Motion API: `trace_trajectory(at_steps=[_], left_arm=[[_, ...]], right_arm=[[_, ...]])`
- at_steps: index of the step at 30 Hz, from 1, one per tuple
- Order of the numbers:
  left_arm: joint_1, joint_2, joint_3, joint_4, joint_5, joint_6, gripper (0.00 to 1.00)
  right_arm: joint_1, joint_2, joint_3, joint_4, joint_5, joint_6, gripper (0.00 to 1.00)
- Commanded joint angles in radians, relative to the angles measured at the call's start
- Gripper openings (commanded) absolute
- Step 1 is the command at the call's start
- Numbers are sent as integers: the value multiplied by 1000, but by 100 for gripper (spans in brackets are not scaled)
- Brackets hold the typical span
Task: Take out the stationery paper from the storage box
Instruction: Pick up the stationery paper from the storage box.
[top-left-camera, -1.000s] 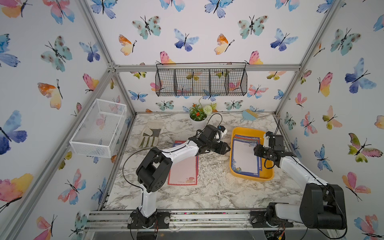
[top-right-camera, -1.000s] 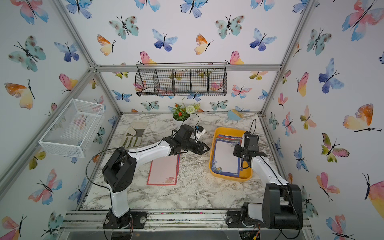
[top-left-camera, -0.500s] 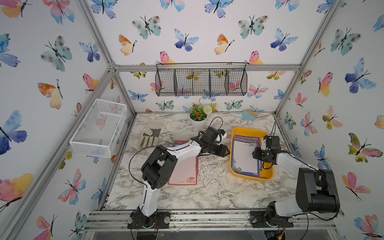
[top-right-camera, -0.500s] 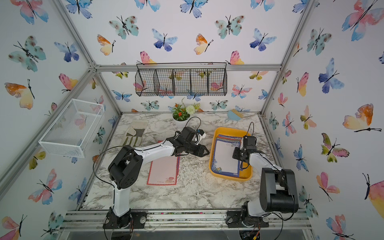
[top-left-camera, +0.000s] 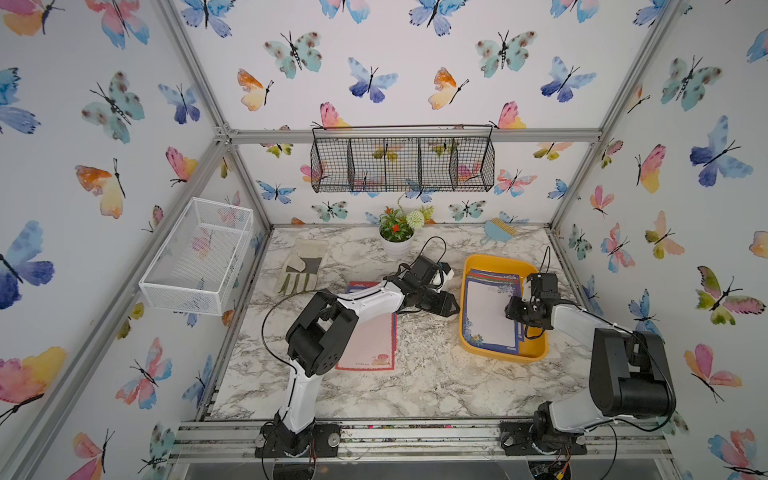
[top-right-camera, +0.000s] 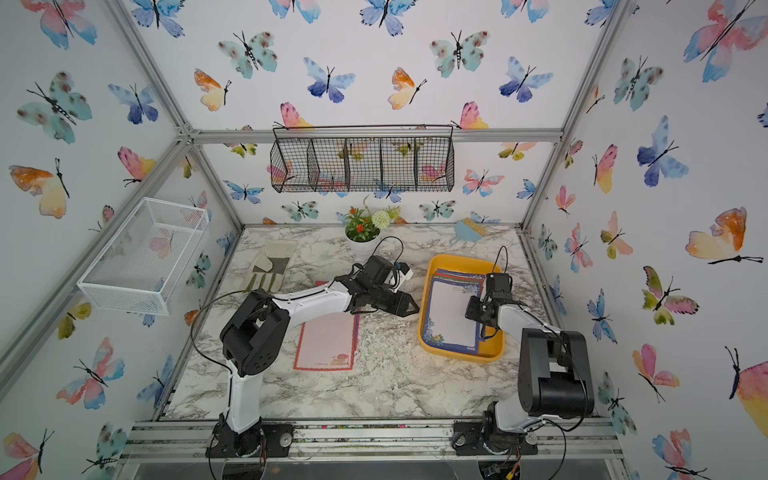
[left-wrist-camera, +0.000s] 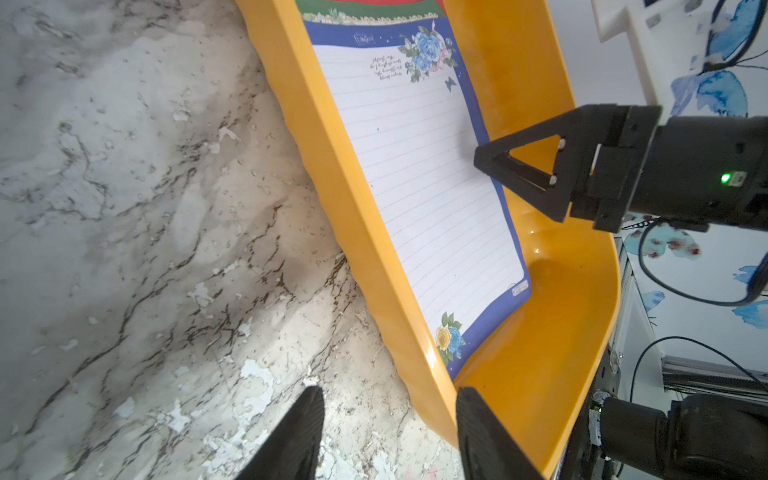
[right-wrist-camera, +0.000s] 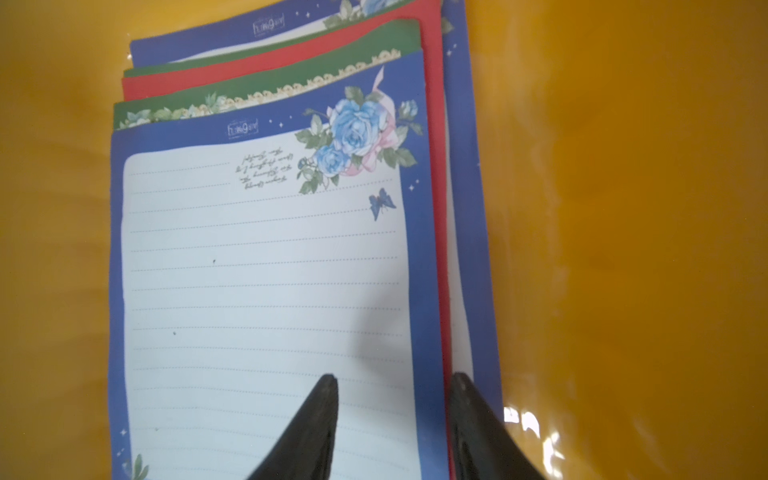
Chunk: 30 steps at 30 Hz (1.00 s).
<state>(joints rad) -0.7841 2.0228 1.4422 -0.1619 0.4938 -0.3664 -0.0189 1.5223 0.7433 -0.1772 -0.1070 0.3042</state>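
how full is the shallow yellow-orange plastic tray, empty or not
Not empty: the yellow-orange plastic tray holds a fanned stack of blue-, green- and red-bordered letter sheets.

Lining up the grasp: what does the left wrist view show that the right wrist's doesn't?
Only left wrist: the table, the outer wall of the box, the open left tool, and the right tool side-on, over the top sheet. Only right wrist: the right tool's tips apart, straddling that sheet's side edge. Both: the blue-bordered top sheet in the box, green and red sheets beneath.

Lab booth: aluminium frame (top-left-camera: 540, 135), butterfly walls (top-left-camera: 374, 50)
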Motion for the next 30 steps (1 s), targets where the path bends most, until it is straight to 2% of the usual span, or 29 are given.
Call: trace_trajectory(at_steps=[1,9,30], left_arm=[[-2,17,20,-13,37,-5,54],[-2,26,24,-13,56,-15,52],[-3,90,45,-13,133,-57,46]], right_arm=[[-4,5,13,11,-17,7,43],[-4,25,17,8,-38,6,42],[-4,-16,5,41,-143,15,25]])
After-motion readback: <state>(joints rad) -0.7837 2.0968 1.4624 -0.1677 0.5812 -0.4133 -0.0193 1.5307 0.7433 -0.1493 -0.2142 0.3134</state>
